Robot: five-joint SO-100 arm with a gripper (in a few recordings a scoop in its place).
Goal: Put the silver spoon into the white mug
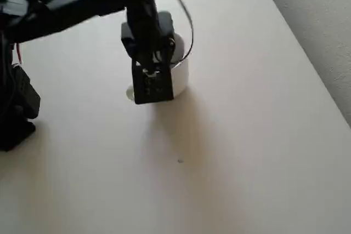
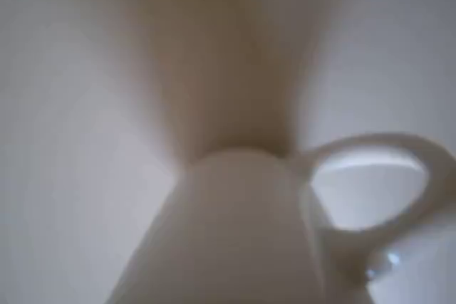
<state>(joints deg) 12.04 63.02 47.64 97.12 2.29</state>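
From above, the black gripper hangs right over the white mug; its jaws are nearly closed, but I cannot tell whether they are holding anything. The wrist view looks down the mug's wall and looped handle. I can't make out the spoon. It's likely light, stiff and slippery; best gripped mid-handle.
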